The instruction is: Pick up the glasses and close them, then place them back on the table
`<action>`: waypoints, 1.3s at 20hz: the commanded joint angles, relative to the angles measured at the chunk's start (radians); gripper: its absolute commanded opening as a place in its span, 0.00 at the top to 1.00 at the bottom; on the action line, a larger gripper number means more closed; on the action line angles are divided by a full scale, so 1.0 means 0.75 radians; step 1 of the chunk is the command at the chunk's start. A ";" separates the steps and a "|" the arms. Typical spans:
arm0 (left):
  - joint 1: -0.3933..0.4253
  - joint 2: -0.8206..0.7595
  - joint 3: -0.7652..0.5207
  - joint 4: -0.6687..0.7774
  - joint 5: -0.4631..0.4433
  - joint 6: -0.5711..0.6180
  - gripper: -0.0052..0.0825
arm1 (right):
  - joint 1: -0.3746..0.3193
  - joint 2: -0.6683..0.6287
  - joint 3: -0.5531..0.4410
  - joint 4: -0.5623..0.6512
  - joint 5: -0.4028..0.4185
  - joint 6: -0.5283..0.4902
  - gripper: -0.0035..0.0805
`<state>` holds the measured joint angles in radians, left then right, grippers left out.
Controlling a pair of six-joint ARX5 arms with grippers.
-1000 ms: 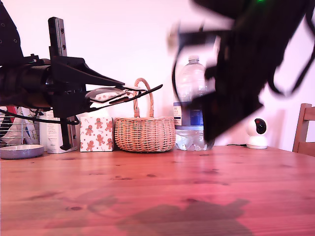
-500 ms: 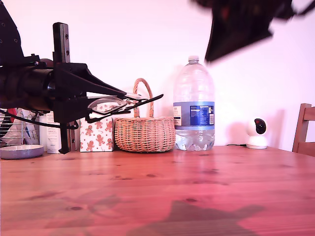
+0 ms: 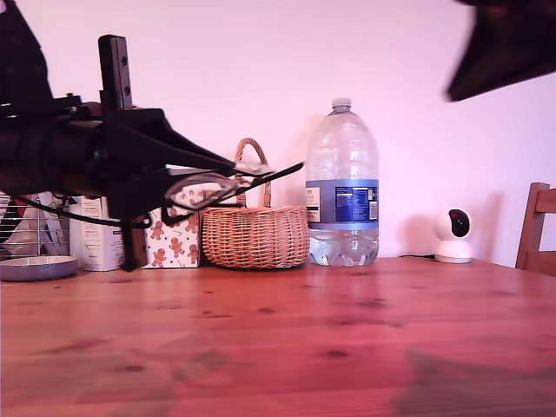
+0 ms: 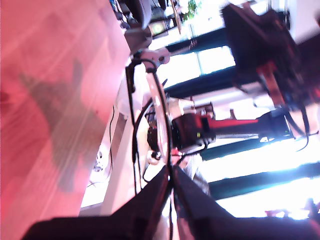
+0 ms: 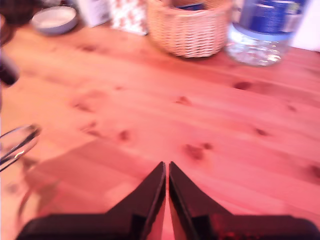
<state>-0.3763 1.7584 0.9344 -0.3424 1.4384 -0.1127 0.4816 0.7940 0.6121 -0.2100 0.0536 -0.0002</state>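
Glasses (image 3: 213, 184), one pair with a thin black frame and clear lenses, hang in the air above the table (image 3: 287, 339), clamped in my first gripper (image 3: 252, 169) at 9 o'clock in the exterior view. Against the earlier frames, this gripper and the glasses sit slightly further toward the exterior view's right, one temple arm jutting toward the bottle. The other arm (image 3: 508, 48), a blurred dark mass, has withdrawn to 1 o'clock, and its shadow on the tabletop has faded. Behind stand one woven wicker basket (image 3: 254, 233) with a hoop handle, one clear ribbed plastic bottle (image 3: 342, 187) with a blue label, one gingerbread-patterned box (image 3: 169, 239), one shallow bowl (image 3: 36, 267) and one small white camera (image 3: 454, 234).

First wrist view: the fingers (image 4: 155, 197) pinch the black frame of the glasses (image 4: 155, 105); the reddish wood grain runs alongside.

Second wrist view: my second gripper (image 5: 166, 172) hovers over knotted wood, its fingers pressed together on nothing. One lens edge of the glasses (image 5: 17, 142) shows.
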 commanded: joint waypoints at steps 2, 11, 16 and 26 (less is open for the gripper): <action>-0.026 0.009 0.006 0.023 0.008 0.024 0.96 | -0.087 -0.134 -0.077 -0.018 -0.041 0.004 0.97; -0.130 0.013 0.024 0.116 -0.156 0.022 0.96 | -0.171 -0.497 -0.187 -0.174 -0.083 0.107 0.97; -0.157 0.013 0.062 0.106 -0.295 0.022 0.96 | -0.171 -0.535 -0.187 -0.186 -0.105 0.105 0.97; -0.160 0.039 0.093 0.045 -0.491 0.057 0.96 | -0.171 -0.535 -0.187 -0.183 -0.142 0.105 0.97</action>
<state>-0.4911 1.7588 0.9970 -0.3092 1.0775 -0.0868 0.3534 0.3901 0.4770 -0.3542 -0.0467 0.0780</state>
